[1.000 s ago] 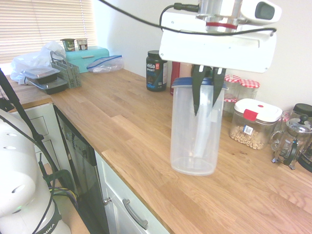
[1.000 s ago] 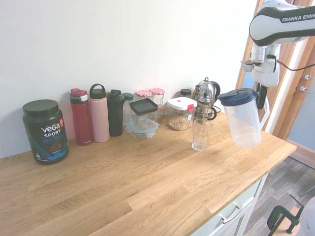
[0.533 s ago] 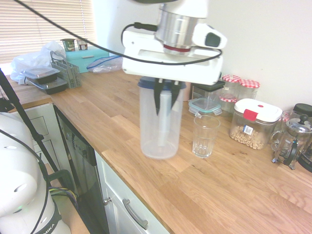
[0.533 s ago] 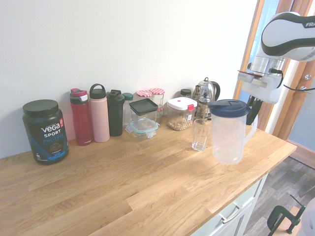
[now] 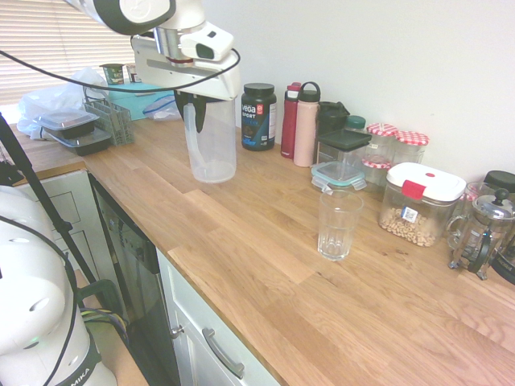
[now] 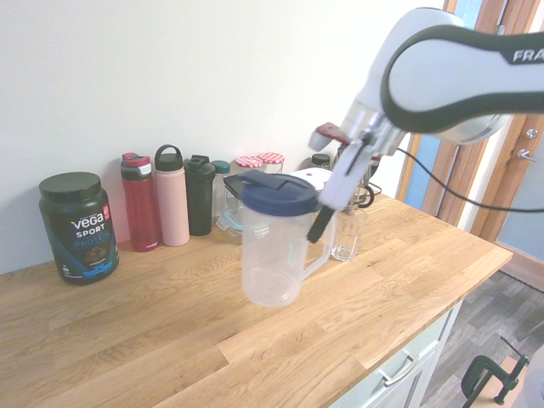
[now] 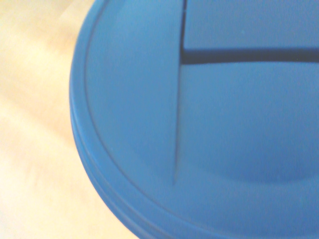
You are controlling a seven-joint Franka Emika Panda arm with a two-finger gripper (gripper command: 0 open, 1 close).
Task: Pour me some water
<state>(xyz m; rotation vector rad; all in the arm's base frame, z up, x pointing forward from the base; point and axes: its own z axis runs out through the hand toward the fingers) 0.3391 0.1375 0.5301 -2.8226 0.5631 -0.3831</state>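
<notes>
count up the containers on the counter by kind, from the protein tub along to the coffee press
Protein tub: 1
Drink bottles: 3, red, pink, black
Jars with checked lids: 2
Lidded food boxes: 3, dark-lidded, teal-lidded and white-lidded
Drinking glass: 1
Pitcher: 1
Coffee press: 1
Green-lidded jar: 1
Total: at least 13

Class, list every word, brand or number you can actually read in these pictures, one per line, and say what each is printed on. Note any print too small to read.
"vega SPORT" on the black tub by the wall.
"FRA" on the white arm's upper link, cut off at the picture's edge.
Small line under "SPORT" on the tub: "PROTEIN".
Label on the clear canister: too small to read.
</notes>
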